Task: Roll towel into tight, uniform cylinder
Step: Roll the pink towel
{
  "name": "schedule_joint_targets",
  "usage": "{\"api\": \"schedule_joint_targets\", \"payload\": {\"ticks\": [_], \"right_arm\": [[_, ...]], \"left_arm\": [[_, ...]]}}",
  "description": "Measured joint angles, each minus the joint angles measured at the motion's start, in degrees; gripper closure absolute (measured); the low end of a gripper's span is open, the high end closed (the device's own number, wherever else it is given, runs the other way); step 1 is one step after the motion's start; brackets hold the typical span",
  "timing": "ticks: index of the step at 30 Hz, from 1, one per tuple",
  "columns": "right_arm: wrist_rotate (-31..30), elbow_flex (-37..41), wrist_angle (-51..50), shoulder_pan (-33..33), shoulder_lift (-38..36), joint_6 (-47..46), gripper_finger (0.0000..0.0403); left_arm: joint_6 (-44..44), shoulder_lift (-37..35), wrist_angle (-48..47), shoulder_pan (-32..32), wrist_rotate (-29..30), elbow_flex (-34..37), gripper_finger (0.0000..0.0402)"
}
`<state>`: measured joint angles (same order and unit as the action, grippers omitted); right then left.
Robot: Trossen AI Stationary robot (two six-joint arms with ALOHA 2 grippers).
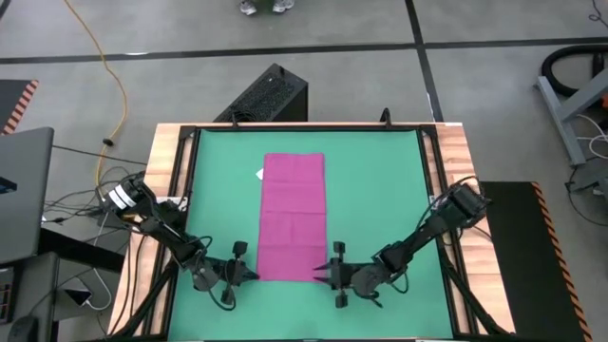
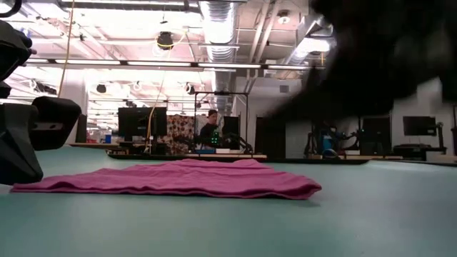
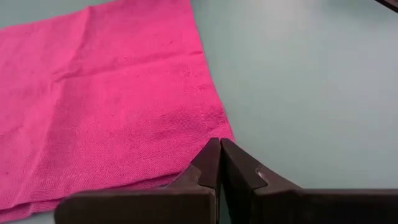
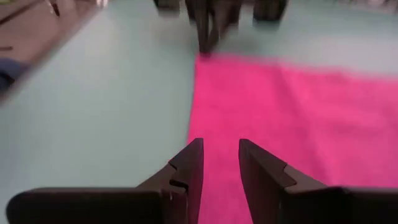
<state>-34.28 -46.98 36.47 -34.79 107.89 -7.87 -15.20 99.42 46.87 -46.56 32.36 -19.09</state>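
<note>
Both end effectors are sitting at the near short edge of the flat magenta-pink soft cloth towel, one at each corner. I am reading the left end effector as clenched: in its wrist view the two dark fingers are pressed together just at the towel's corner, with no cloth visibly between them. The right end effector is released, its fingers parted with the towel's edge lying just ahead of the gap.

The towel is lying lengthwise down the middle of the green mat on the wooden counter, still fully unrolled, with its small white tag poking out near the far left corner.

I am judging the roll as not yet begun. The main risk I am seeing is uneven pickup: if one end effector catches its corner and the other misses, the first turn will be skewing and the cylinder will be coming out cone-shaped. The left fingers, being closed, may simply be pushing the cloth and bunching it. A loose first fold would also be leaving a slack core.
</note>
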Motion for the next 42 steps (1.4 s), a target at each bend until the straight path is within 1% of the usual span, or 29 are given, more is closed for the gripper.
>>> {"api": "schedule_joint_targets", "payload": {"ticks": [4,6,8,10,14,17,21,24,31,40,42], "right_arm": [[-3.64,-0.01,-6.38,-1.17,-6.48,8.11,0.0276],[-2.98,-0.02,-11.88,-0.86,-8.72,10.69,0.0264],[-0.83,-0.02,-15.9,0.09,-9.83,10.76,0.0244],[1.19,-0.02,-17.77,0.92,-9.89,12.27,0.0218],[2.72,-0.02,-18.75,0.67,-9.26,22.61,0.0165],[4.34,-0.02,-18.69,0.63,-9.26,26.69,0.0141],[7.37,0.0,-18.9,0.75,-9.26,29.71,0.0136],[8.94,-0.02,-19.01,1.02,-9.26,29.9,0.0137],[8.94,0.0,-23.22,0.71,-9.24,34.29,0.0138],[9.19,-0.02,-23.18,1.56,-9.11,36.7,0.0138],[9.57,-0.52,-22.62,1.56,-7.58,38.12,0.0138]], "left_arm": [[-0.63,0.0,-1.28,0.17,-0.26,0.02,0.0401],[-0.87,0.0,-2.01,0.21,-0.42,0.03,0.0401],[-1.2,0.01,-2.52,0.21,-0.44,0.04,0.0401],[-1.67,0.02,-2.94,0.21,-0.44,0.06,0.0401],[-2.03,0.02,-3.58,0.28,-0.39,0.08,0.0401],[-2.49,0.02,-3.84,0.3,-0.39,0.08,0.0401],[-3.36,0.02,-4.13,0.3,-0.37,0.1,0.0401],[-3.34,0.04,-4.13,0.31,-0.35,0.1,0.0401],[-3.51,0.04,-4.13,0.3,-0.27,0.1,0.0401],[-3.99,0.04,-4.1,0.3,-0.24,0.13,0.0401],[-4.0,0.04,-4.1,0.32,-0.24,0.13,0.0401]]}}
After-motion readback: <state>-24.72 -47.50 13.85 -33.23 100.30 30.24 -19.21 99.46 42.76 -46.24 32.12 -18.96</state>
